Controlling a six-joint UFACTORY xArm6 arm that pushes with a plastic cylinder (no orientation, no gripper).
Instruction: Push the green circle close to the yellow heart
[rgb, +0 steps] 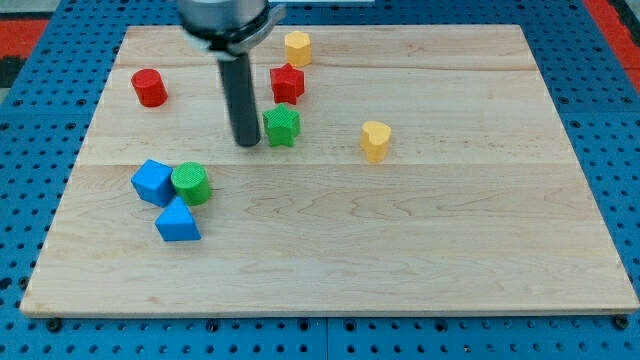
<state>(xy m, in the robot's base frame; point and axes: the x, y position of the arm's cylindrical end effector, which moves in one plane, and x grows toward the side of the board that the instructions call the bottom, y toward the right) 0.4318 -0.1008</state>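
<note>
The green circle (190, 184) lies at the view's left, touching a blue cube (152, 181) on its left and a blue triangle (178, 221) just below. The yellow heart (376, 140) stands right of the board's middle, far to the right of the green circle. My tip (246, 143) rests on the board just left of a green star (282, 126), above and to the right of the green circle.
A red star-like block (287, 83) sits above the green star. A yellow hexagon (297, 47) is near the view's top edge. A red cylinder (150, 87) lies at the upper left. The wooden board (450, 250) lies on a blue perforated table.
</note>
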